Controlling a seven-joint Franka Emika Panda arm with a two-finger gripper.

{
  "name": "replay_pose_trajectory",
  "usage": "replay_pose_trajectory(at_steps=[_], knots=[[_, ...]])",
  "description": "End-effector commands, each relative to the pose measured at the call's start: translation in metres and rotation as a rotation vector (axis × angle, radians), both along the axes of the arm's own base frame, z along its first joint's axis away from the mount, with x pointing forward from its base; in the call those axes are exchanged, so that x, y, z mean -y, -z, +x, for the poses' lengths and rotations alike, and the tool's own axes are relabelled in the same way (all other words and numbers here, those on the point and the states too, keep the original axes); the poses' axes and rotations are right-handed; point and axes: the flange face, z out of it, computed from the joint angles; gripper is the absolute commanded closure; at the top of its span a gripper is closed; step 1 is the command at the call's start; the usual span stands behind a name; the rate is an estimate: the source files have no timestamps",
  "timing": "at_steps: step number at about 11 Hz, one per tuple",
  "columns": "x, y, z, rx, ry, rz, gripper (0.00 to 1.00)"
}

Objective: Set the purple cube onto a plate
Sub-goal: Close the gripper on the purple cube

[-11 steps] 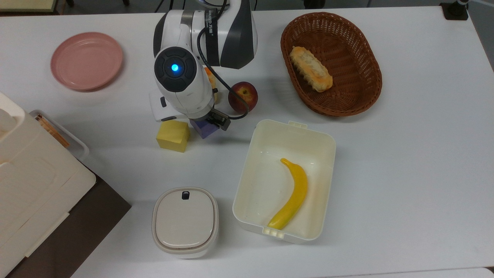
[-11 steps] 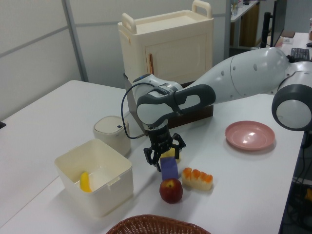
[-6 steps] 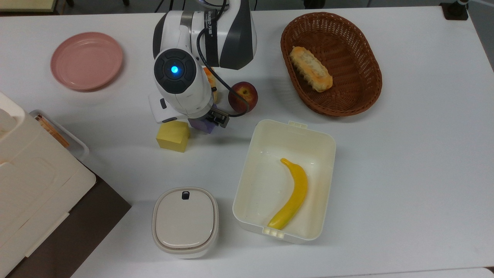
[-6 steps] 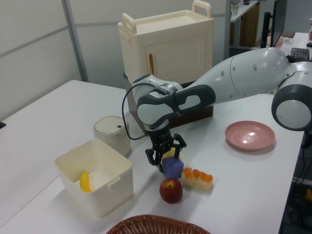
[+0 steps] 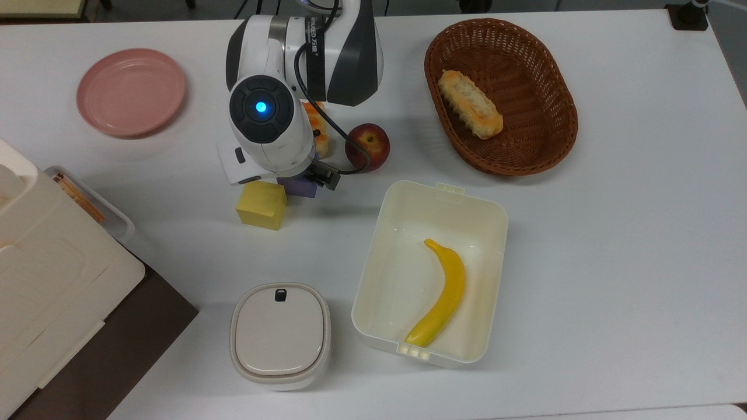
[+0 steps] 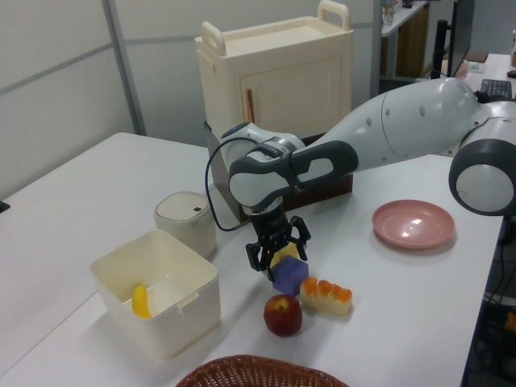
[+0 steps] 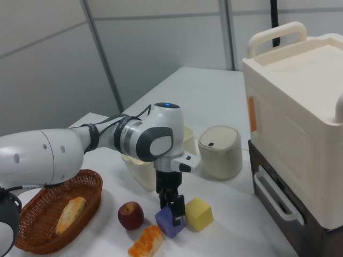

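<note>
The purple cube rests on the table, with my gripper open at its top. In the right view the gripper points down onto the cube, which sits between the apple and the yellow cube. In the top view my wrist hides most of the purple cube, which is right of the yellow cube. The pale pink plate lies bare at the top view's upper left, well apart from the gripper, and at the left view's right.
A red apple and an orange-topped food piece lie close to the cube. A wicker basket holds a bread piece. A cream box holds a banana. A lidded pot and a cream cabinet stand nearby.
My gripper has pushed the purple cube a little toward the top view's upper left, away from the cream box. The cube has turned and still rests on the table.
</note>
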Motion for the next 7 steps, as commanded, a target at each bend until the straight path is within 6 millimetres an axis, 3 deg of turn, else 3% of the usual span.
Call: replay_pose_trajectory(at_steps=[1,2,4,5,6,7], knots=[[0.007,-0.002,-0.006,-0.020,-0.027,-0.008,0.00],[0.006,-0.001,-0.006,-0.022,-0.030,-0.008,0.02],[0.007,-0.002,-0.006,-0.022,-0.078,0.012,0.47],[0.010,-0.005,-0.006,-0.024,-0.102,0.023,0.65],[0.012,-0.010,-0.008,-0.035,-0.104,0.026,0.77],[0.016,-0.035,-0.011,-0.027,-0.103,0.028,0.80]])
